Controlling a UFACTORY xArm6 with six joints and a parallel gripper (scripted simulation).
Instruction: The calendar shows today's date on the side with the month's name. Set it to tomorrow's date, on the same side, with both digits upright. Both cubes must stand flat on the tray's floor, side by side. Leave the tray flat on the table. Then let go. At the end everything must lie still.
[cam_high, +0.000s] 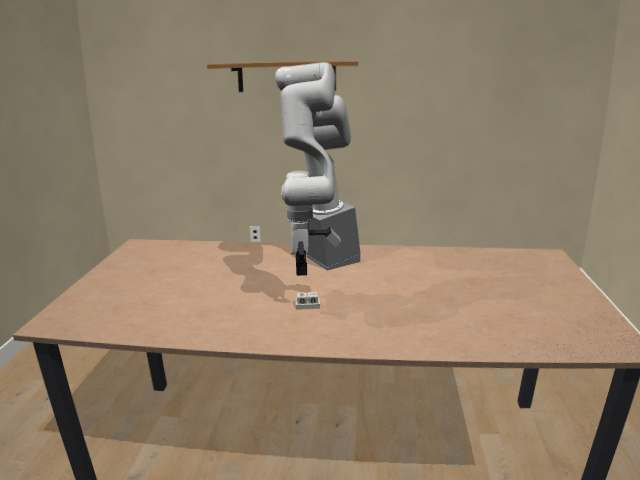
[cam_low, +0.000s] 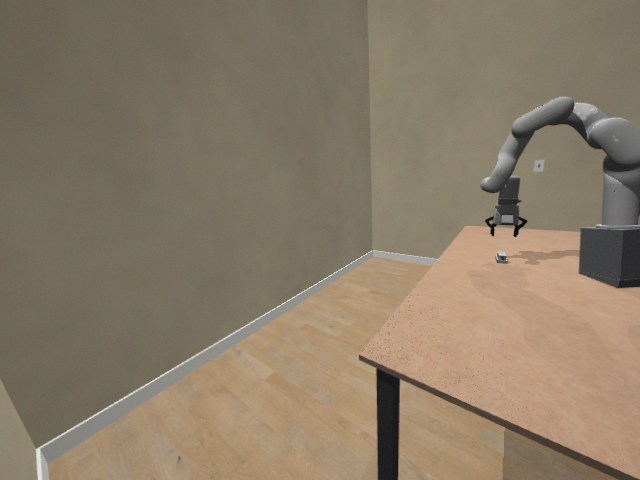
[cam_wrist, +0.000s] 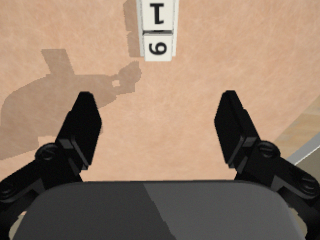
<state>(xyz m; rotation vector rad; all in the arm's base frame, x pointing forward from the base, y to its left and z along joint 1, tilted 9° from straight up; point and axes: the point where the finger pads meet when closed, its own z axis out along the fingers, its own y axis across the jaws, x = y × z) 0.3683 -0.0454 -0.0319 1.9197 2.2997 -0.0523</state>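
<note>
Two cubes, near cube (cam_high: 301, 298) (cam_wrist: 157, 47) and far cube (cam_high: 313, 298) (cam_wrist: 157, 16), stand side by side in a white tray (cam_high: 307, 305) (cam_low: 501, 261) (cam_wrist: 175, 30). Near and far are reckoned from the claw (cam_high: 301, 272) (cam_low: 504, 234) (cam_wrist: 157, 120) in the wrist view.

Claw: open wide, fingers well apart, nothing gripped, tips pointing down. It hangs over the table (cam_high: 206, 320) (cam_low: 465, 335) (cam_wrist: 160, 160), apart from tray and cubes.

Position of tray: on the table, lower than the fingertips and farther out from the arm's pedestal (cam_high: 343, 242) (cam_low: 602, 253) than the claw. Wrist view puts it ahead of the fingers, laterally between them; its far end runs out of frame.

Upward faces, wrist view: far cube reads 1, inverted relative to the claw camera; near cube carries a 6 or 9, turned. Side faces show dark round marks in the top view, too small to read. Month name not legible. Whether both cubes sit fully on the tray's floor: cannot tell.
</note>
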